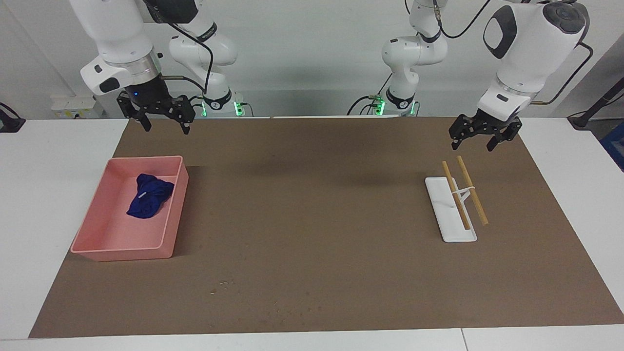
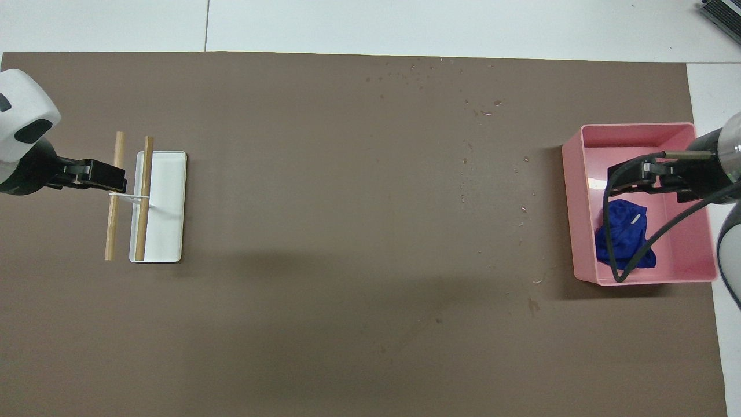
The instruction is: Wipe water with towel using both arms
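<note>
The deep-blue towel lies crumpled in the pink tray at the right arm's end of the table, also in the overhead view. Water droplets are scattered on the brown mat, farther from the robots than the tray, and show in the overhead view too. My right gripper is open and empty, raised well above the tray's nearer end. In the overhead view it overlaps the tray above the towel. My left gripper is open and empty, up over the middle of the wooden sticks.
A white stand holding two wooden sticks sits on the mat at the left arm's end. The brown mat covers most of the white table.
</note>
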`<control>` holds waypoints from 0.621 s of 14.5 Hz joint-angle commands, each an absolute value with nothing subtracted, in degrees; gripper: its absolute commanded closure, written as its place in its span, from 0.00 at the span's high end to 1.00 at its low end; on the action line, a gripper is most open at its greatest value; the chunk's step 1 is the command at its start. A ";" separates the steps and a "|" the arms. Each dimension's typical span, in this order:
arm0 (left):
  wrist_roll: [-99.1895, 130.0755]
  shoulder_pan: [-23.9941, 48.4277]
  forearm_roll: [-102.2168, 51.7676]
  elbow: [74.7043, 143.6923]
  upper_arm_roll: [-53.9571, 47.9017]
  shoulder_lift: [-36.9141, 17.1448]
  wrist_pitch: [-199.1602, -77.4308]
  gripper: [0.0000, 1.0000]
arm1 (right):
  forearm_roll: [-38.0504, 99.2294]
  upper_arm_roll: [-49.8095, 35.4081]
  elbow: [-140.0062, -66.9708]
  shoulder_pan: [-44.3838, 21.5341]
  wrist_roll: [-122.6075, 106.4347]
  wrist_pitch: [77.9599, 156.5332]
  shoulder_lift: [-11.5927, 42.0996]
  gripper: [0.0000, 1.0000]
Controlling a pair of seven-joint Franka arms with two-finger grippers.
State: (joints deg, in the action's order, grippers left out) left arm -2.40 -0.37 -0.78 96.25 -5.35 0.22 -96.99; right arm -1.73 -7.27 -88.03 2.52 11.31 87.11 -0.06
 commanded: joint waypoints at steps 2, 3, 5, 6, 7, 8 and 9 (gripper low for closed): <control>-1.93 0.00 -1.32 97.65 -5.19 1.32 -98.09 1.00 | -0.97 -2.29 -87.36 -2.02 12.13 84.91 -0.53 1.00; -1.85 0.00 -1.32 97.65 -5.19 1.32 -98.09 1.00 | -0.97 -2.29 -87.36 -2.11 12.22 84.82 -0.53 1.00; -1.93 0.00 -1.32 97.65 -5.19 1.32 -98.09 1.00 | -1.14 -2.81 -87.71 -1.93 12.57 84.90 -0.35 1.00; -1.93 0.00 -1.32 97.65 -5.19 1.32 -98.09 1.00 | -1.14 -2.73 -87.98 -2.02 12.66 84.99 -0.35 1.00; -1.93 0.00 -1.23 97.65 -5.19 1.32 -98.09 1.00 | -1.32 -2.72 -87.98 -2.02 12.57 84.99 -0.35 1.00; -1.85 0.00 -1.32 97.65 -5.19 1.32 -98.09 1.00 | -1.49 -2.81 -88.07 -2.02 12.31 84.73 -0.44 1.00; -1.85 0.00 -1.32 97.65 -5.19 1.32 -98.09 1.00 | -1.49 -2.81 -88.24 -2.02 12.30 84.73 -0.53 1.00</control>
